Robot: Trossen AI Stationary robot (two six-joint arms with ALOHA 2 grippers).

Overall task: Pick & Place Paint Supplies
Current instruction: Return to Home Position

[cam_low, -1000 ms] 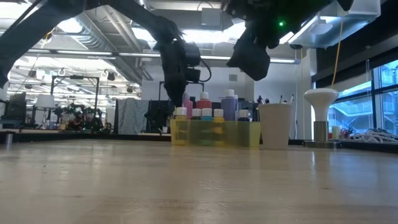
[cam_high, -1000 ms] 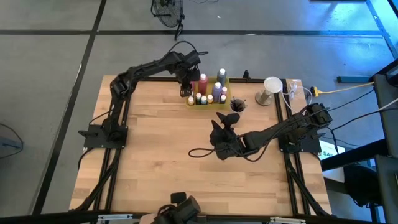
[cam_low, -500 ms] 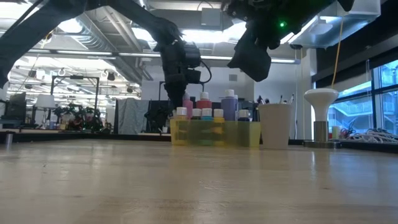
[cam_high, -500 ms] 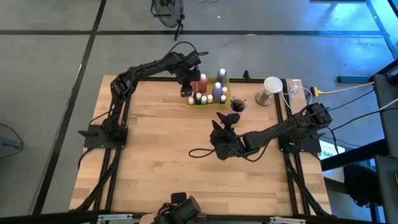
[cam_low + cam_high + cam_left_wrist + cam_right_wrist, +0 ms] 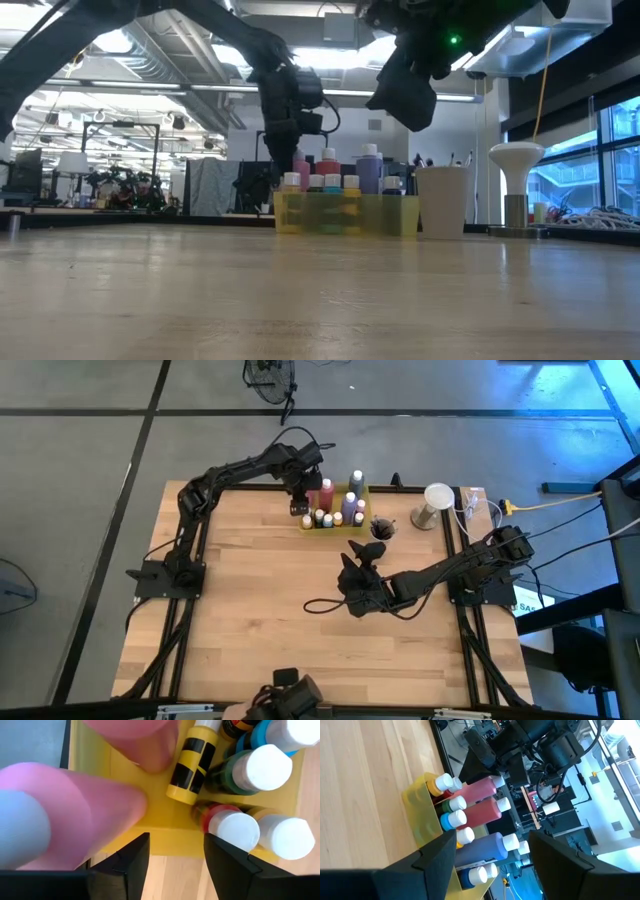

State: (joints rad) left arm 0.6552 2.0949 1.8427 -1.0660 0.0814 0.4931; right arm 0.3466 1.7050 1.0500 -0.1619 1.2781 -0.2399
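Observation:
A translucent yellow tray (image 5: 340,528) stands at the table's far side. In it stand pink (image 5: 326,493) and purple (image 5: 350,503) paint bottles and small white-capped ones (image 5: 262,767). A yellow-and-black striped bottle (image 5: 192,765) lies slanted on the tray's floor. My left gripper (image 5: 175,865) hangs open, pointing down, over the tray's left end (image 5: 298,500), with nothing between its fingers. My right gripper (image 5: 492,865) is open and empty. It hovers above the table's middle (image 5: 360,565) and faces the tray.
A pale cup (image 5: 443,200) stands right of the tray, its dark mouth (image 5: 381,527) facing up. A white mushroom-shaped lamp (image 5: 435,500) is at the far right corner. A black cable (image 5: 320,605) loops on the bare wood near the right arm.

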